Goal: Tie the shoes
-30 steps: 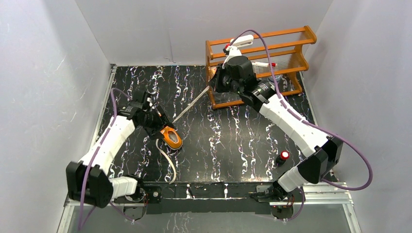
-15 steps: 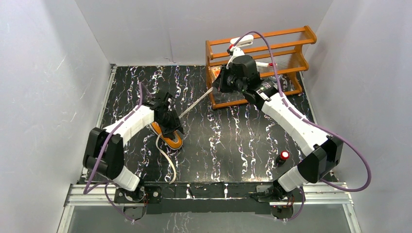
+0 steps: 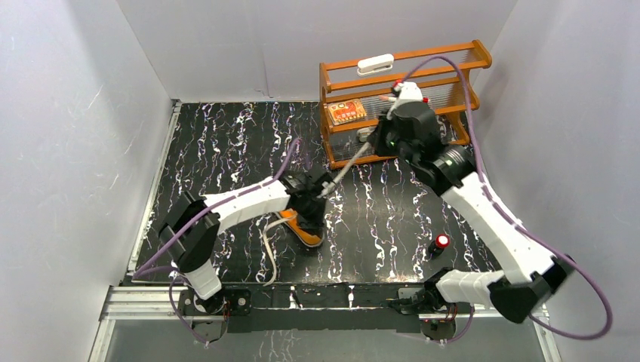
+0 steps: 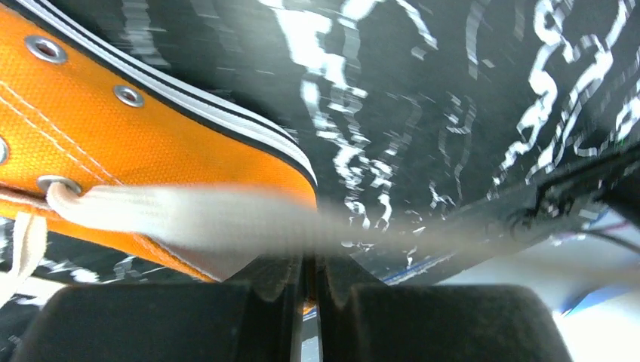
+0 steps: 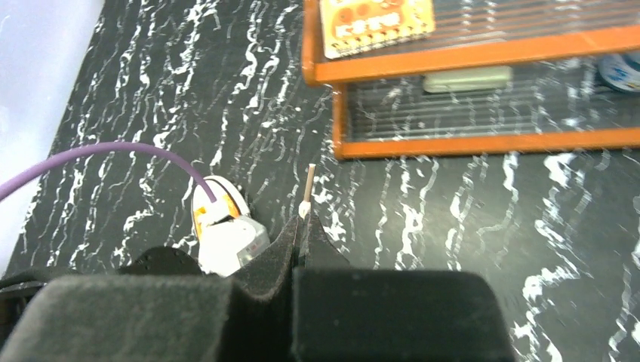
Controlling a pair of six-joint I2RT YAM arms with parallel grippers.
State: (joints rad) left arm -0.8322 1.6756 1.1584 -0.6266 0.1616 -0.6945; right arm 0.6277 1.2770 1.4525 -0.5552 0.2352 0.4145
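Lace point(image 4: 189, 219) held taut
Lace end is pinched in right fingers point(image 5: 303, 226); left fingers point(image 4: 309, 268) are clenched (on lace? unclear). Pull is best kept gentle, sneaker point(image 4: 151, 151) undragged.

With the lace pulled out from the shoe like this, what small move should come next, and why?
Probably the right gripper should swing its lace end back toward the shoe to start a loop. The lace runs taut from an eyelet, and the left gripper is shut against it near the shoe; whether it pinches the lace is unclear.
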